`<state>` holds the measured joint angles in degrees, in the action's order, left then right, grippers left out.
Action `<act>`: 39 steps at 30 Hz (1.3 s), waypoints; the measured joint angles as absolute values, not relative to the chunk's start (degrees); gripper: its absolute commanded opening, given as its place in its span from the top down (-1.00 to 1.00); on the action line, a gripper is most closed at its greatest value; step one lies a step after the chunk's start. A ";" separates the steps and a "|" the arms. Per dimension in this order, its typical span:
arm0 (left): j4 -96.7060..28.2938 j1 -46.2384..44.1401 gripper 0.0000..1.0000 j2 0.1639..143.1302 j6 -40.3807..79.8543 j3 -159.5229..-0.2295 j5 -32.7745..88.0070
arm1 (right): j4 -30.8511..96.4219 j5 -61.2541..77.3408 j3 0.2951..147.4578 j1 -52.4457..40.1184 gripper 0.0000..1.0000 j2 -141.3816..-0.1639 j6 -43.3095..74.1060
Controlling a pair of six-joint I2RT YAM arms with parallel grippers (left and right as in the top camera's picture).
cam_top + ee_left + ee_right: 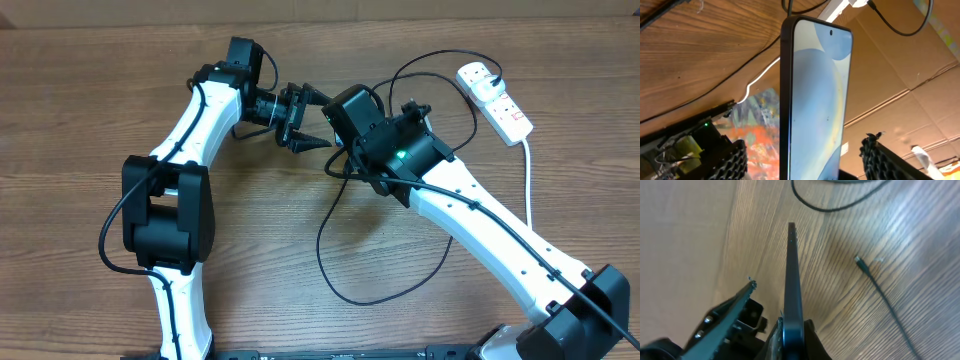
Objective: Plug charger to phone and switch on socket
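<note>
A brown wooden table (80, 80) fills the overhead view, its grain running lengthwise in long streaks; along the far edge lies a paler band (560, 8). The left wrist camera shows cardboard (900, 85) beyond the table, plain brown and crossed by creases and seams. Beside it sits a mottled patch (757, 130) of orange, green and blue, too blurred to identify.

Charger (321, 248) loop centre; open table (70, 90) far left.

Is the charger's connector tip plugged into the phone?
No, the charger's connector tip lies loose on the table, apart from the phone.
</note>
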<state>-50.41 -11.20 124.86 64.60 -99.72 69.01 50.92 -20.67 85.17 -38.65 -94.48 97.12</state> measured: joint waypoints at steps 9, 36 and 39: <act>-50.11 -11.20 0.01 124.86 67.44 -99.79 68.71 | 47.66 -15.92 85.17 -38.68 0.92 -94.48 104.71; -50.30 -11.20 0.92 124.86 68.73 -99.81 68.29 | 47.24 -12.91 85.17 -38.39 0.42 -94.48 115.90; -50.30 -11.20 0.91 124.86 68.71 -99.81 67.99 | 47.11 -12.21 85.17 -38.52 -0.22 -94.48 115.87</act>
